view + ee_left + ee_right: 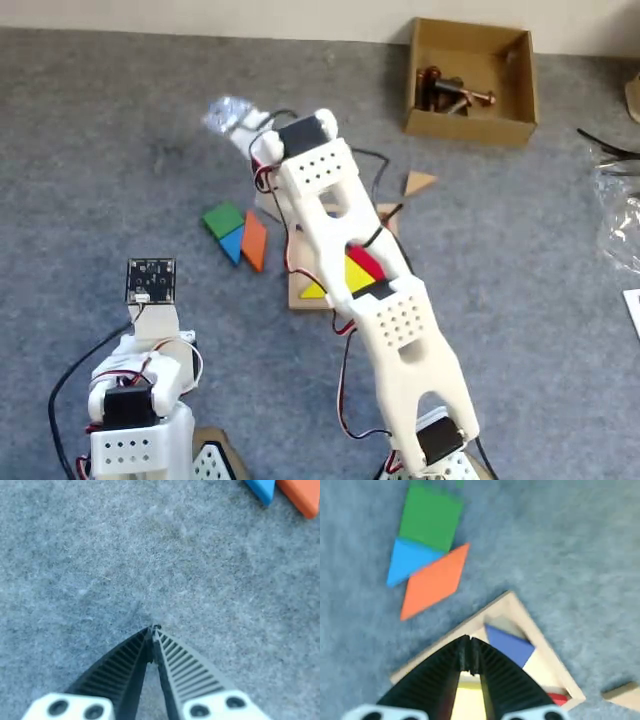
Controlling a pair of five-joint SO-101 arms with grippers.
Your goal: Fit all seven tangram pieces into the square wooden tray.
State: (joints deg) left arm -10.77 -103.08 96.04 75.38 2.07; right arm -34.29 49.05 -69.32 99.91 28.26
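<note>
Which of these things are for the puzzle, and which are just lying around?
For the puzzle: wooden tray, green square, light blue triangle, orange parallelogram, yellow piece, red piece, dark blue piece, tan triangle.

Just lying about: cardboard box with metal bits, plastic bag.

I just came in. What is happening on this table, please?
Two robot arms are working on a tangram puzzle. The right pincer, shut and empty, is over the edge of the wooden tray, which holds a dark blue piece, a yellow piece and a red piece. A green square, a light blue triangle and an orange parallelogram lie together beside the tray. A tan triangle lies on its other side. The left pincer is shut over bare carpet.
</note>
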